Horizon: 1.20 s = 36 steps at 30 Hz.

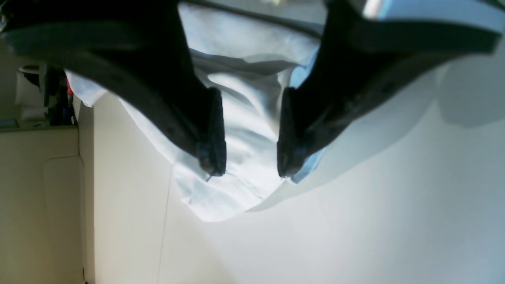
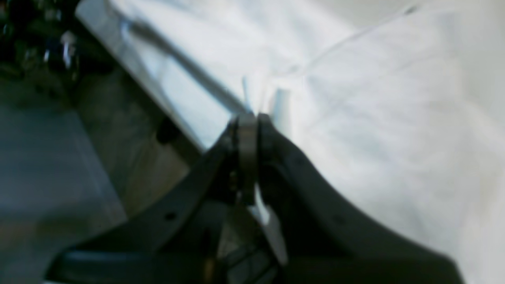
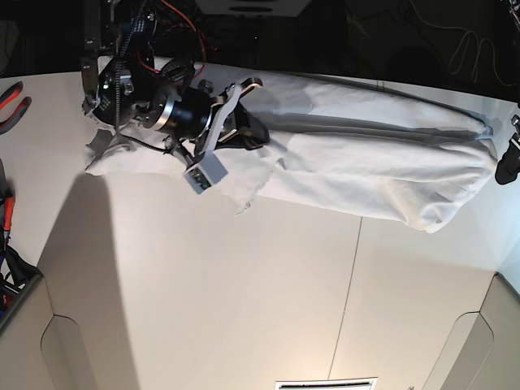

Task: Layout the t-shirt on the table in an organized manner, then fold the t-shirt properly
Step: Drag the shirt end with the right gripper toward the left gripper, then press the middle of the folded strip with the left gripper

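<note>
T-shirt (image 3: 366,175) stretched across surface (image 3: 244,309) (wrinkled). Right gripper (image 2: 247,118) clamped on shirt edge; left gripper (image 1: 251,171) jaws apart, holding nothing.

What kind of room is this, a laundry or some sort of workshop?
Probably a robotics lab or workshop: a white t-shirt lies on a plain white table, loose cables hang in the dark behind, and red-handled pliers rest at the table's edge.

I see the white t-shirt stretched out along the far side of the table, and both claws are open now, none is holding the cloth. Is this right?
Not quite. The t-shirt does lie stretched along the far side of the table, and the left claw is open. But the right claw is shut, with white cloth of the shirt pinched between its fingers; the right wrist view shows this.
</note>
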Tool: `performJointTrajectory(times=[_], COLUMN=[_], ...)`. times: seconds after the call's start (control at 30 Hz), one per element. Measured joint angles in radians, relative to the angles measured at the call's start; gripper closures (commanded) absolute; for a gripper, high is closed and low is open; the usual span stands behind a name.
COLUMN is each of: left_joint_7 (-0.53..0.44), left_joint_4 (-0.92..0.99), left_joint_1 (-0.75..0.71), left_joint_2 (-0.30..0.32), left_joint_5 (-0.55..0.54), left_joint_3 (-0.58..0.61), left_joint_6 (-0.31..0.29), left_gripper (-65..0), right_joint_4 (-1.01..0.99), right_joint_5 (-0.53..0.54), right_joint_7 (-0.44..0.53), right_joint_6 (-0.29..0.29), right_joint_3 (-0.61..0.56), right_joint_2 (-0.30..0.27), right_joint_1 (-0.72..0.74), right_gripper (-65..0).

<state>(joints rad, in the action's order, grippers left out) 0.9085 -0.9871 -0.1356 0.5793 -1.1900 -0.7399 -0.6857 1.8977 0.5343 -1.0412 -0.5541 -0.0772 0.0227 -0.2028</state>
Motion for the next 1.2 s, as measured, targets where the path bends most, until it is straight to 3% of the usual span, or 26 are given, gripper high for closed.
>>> performJointTrajectory(times=[0.27,0.33,0.4,0.63,0.8,0.9,0.93,1.0,1.1,1.2], left_joint_7=[0.000,0.000,0.000,0.000,0.011,0.081,0.118,0.171,0.202,0.191], left_joint_4=[0.000,0.000,0.000,0.000,-0.100,-0.262,-0.321,-0.437,-0.556,-0.584], left_joint_1=[0.000,0.000,0.000,0.000,-0.003,-0.002,-0.001,-0.001,-0.003,0.000], left_joint_2=[0.000,0.000,0.000,0.000,-0.016,-0.058,-0.078,-0.124,-0.159,-0.170], left_joint_5=[0.000,0.000,0.000,-0.105,-0.172,-0.178,-0.179,-0.178,-0.177,-0.183], left_joint_3=[0.000,0.000,0.000,0.000,0.000,-0.001,-0.001,0.006,0.071,0.208], left_joint_6=[0.000,0.000,0.000,0.000,0.000,0.000,0.000,0.000,-0.003,-0.003], left_gripper=[-25.5,-25.5,-25.5,-25.5,-24.7,-12.7,-8.1,-0.9,0.0,0.0], right_joint_4=[0.000,0.000,0.000,-0.002,-0.001,0.004,0.011,0.037,0.089,0.150], right_joint_5=[-0.086,-0.098,-0.100,-0.092,-0.012,-0.018,-0.022,-0.027,-0.026,-0.019], right_joint_7=[-0.028,-0.026,-0.026,-0.015,-0.014,-0.015,-0.015,-0.015,0.003,0.032], right_joint_6=[0.000,0.000,0.000,0.000,0.000,0.000,0.000,0.000,0.000,0.004], right_joint_3=[-0.017,-0.017,-0.017,-0.018,-0.018,-0.018,-0.015,0.002,0.050,0.112], right_joint_2=[0.000,0.000,0.000,0.000,0.000,0.000,0.000,0.000,0.000,0.000], right_joint_1=[-0.027,-0.045,-0.064,-0.077,-0.076,-0.077,-0.077,-0.077,-0.077,-0.077], right_gripper=[-1.1,-15.7,-20.7,-20.6,-20.6,-18.2,-14.1,0.0,0.0,0.0])
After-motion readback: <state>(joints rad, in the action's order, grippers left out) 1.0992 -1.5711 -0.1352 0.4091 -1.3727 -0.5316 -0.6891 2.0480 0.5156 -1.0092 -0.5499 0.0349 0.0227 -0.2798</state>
